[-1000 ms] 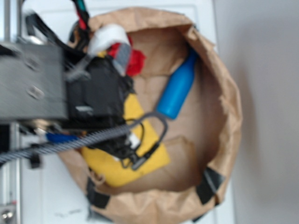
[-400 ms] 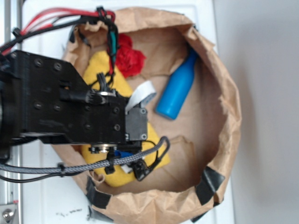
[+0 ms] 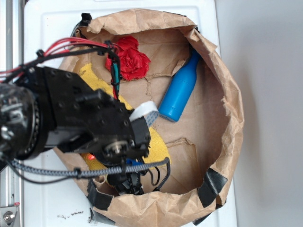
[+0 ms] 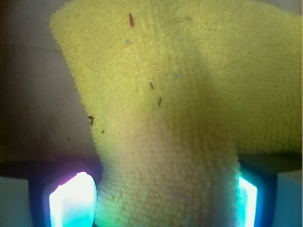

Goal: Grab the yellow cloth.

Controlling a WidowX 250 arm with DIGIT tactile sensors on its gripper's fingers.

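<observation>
Wrist view shows the end effector [image 4: 165, 198] clamped on a fold of the yellow cloth [image 4: 189, 94].

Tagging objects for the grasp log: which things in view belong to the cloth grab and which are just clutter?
Part of the job:
- large bright yellow terry cloth, bunched between the claw's fingers
- claw, a finger on each side of the cloth

Just lying about:
- blue plastic bottle, on its side
- small red ruffled fabric wad
- brown paper bag holding everything
</observation>
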